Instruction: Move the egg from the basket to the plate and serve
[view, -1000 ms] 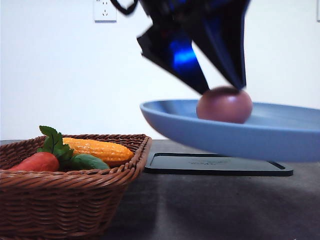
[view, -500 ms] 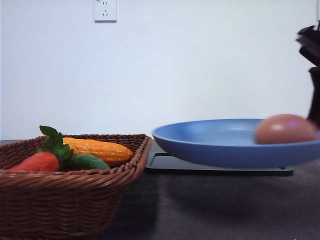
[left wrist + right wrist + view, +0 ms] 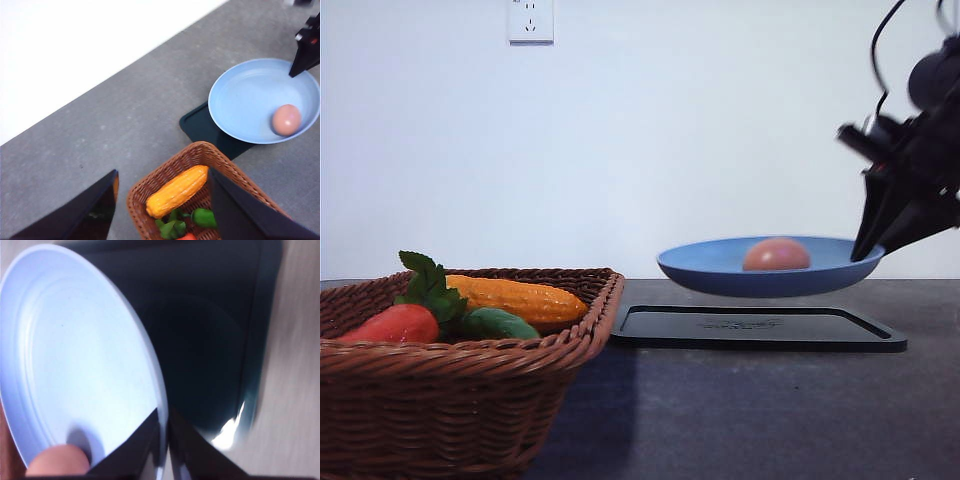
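Half done: egg (image 3: 776, 255) lies in plate (image 3: 720, 270), my right fingers (image 3: 165, 440) pinching its rim above black tray (image 3: 757, 329); left fingers (image 3: 162, 210) spread, empty; serving remains.

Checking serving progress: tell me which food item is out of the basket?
The egg, lying in the blue plate; corn, carrot and green vegetable remain in the basket.

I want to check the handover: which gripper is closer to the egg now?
The right gripper: it clamps the rim of the plate that holds the egg. The left gripper hovers open above the basket, apart from the plate.
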Robot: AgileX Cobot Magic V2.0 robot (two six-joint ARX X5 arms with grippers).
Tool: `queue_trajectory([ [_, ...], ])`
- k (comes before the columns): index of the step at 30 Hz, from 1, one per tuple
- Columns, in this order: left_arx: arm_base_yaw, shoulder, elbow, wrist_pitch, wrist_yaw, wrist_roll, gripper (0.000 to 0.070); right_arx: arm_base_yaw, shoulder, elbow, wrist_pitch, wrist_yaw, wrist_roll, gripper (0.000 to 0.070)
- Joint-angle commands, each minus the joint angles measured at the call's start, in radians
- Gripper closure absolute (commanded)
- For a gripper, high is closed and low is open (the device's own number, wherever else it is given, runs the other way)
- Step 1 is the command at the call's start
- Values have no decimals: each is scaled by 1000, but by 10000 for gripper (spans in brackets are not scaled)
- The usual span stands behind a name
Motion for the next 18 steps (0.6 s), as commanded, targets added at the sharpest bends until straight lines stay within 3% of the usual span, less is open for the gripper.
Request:
queue_trajectory([
  [1, -9, -3, 24, 0, -9, -23, 339, 3, 74, 66, 4, -11, 0, 700],
  [7, -9, -24, 24, -14, -11, -42, 341, 3, 223, 179, 9, -11, 26, 700],
  [14, -9, -22, 24, -16, -11, -57, 341, 3, 276, 196, 14, -8, 26, 698],
  [18, -9, -22, 24, -16, -11, -57, 341, 3, 276, 197, 24, 9, 26, 578],
])
